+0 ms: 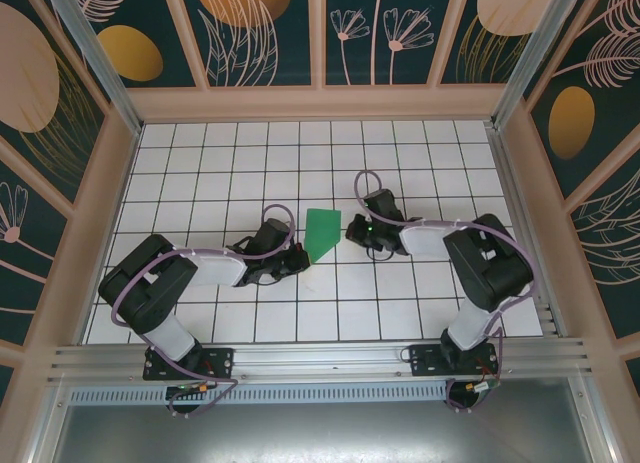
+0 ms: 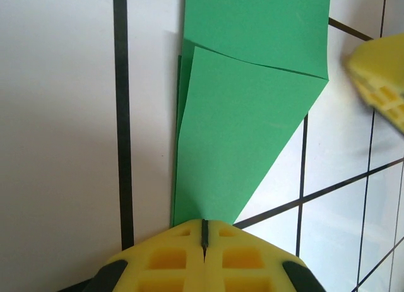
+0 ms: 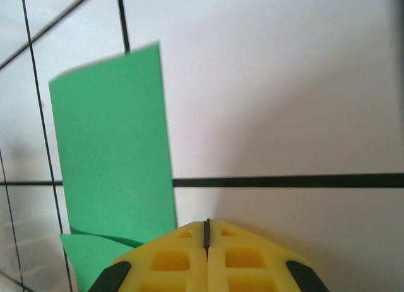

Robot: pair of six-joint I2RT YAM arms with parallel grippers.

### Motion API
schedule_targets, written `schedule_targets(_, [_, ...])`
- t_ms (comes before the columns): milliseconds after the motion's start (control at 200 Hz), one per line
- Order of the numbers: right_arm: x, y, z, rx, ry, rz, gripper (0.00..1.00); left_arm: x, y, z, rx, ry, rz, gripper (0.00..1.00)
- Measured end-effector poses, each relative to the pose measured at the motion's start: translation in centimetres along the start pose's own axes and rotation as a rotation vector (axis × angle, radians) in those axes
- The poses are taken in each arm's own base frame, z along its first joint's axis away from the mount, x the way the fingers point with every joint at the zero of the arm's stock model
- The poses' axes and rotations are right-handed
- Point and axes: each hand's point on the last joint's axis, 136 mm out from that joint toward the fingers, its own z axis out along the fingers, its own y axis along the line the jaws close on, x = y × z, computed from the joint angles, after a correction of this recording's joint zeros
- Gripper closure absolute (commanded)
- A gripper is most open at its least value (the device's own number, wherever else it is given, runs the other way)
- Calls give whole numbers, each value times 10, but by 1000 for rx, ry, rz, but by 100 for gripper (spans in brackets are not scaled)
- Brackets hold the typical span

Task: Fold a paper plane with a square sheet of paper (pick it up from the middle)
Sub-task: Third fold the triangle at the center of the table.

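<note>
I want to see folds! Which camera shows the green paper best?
Left wrist: the green paper is close, creases sharp. Top view shows its outline, tiny; right wrist, a blurry part.

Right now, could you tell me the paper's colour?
The paper is bright green, clearest in left wrist view.
</note>
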Motion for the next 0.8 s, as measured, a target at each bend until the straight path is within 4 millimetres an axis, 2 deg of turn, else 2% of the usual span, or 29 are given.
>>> schedule_targets(100, [-9, 15, -17, -39, -46, -15, 100, -2, 0, 0, -22, 2, 41, 100])
schedule_targets(190, [-9, 31, -25, -87, -60, -37, 100, -3, -1, 0, -57, 12, 101, 100])
schedule_targets(250, [0, 41, -23, -113, -41, -58, 100, -4, -1, 0, -74, 18, 141, 100])
schedule_targets(385, [35, 58, -8, -152, 54, -100, 100, -5, 1, -1, -96, 25, 205, 100])
schedule_targets(550, [58, 60, 13, -156, 139, -97, 100, -6, 2, -3, -107, 23, 244, 100])
schedule_targets(696, [64, 52, 26, -134, 173, -74, 100, -6, 3, -4, -115, 20, 255, 100])
schedule_targets(796, [59, 50, 26, -138, 162, -65, 100, -7, 5, -7, -124, 15, 253, 100])
